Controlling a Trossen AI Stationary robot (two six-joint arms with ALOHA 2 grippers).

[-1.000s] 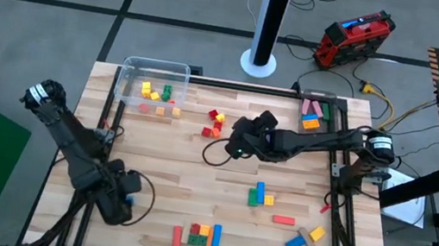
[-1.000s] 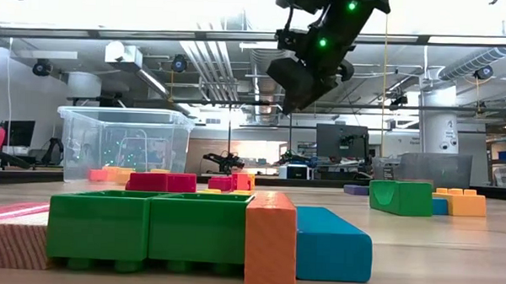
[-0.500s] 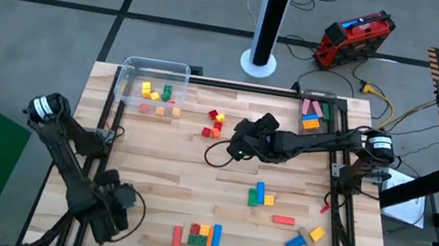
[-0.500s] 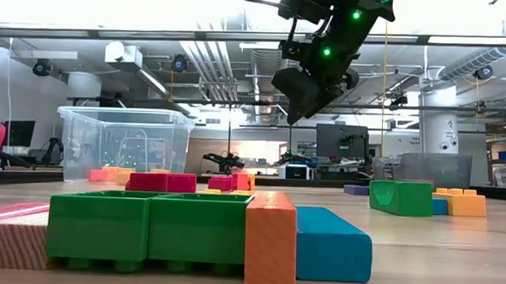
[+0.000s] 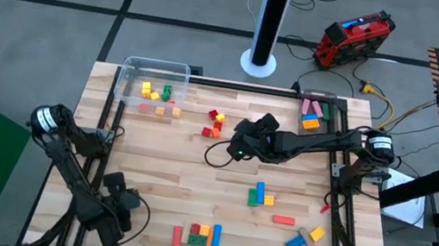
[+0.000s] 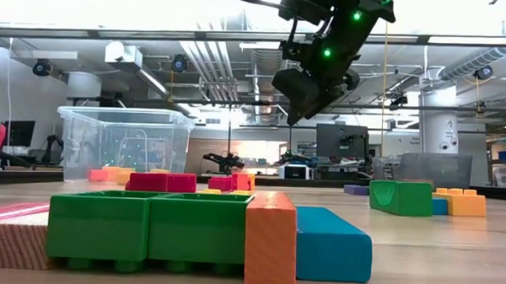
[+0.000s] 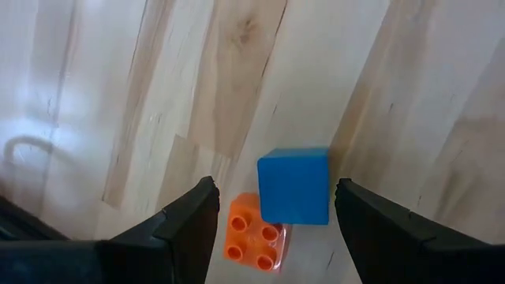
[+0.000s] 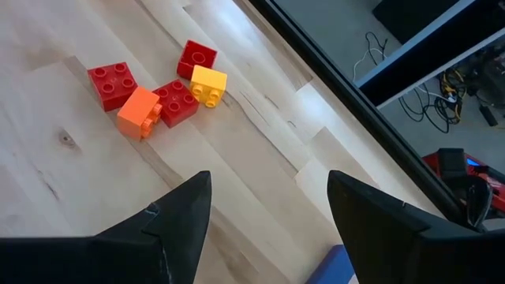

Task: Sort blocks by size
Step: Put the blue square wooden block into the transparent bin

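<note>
- We list the left gripper (image 7: 272,207) low over the bench (image 5: 171,155), at the corner nearest the arm's base, well apart from the clear tub (image 5: 156,70); its fingers (image 7: 186,221) stand wide and hold nothing.
- Between those fingers we see a blue cube (image 7: 293,185) touching a small orange studded block (image 7: 255,240).
- We list the right gripper (image 8: 268,207) raised above the bench, near the tub's open side; fingers (image 8: 175,217) wide, holding nothing.
- Ahead of it we count a cluster of red, orange and yellow blocks (image 8: 158,91).
- We note small yellow, green and orange blocks (image 5: 158,94) inside the tub.
- Far from the tub, we record a row of red, green, orange and blue blocks (image 5: 198,236), and a blue-green-yellow group (image 5: 259,194).
</note>
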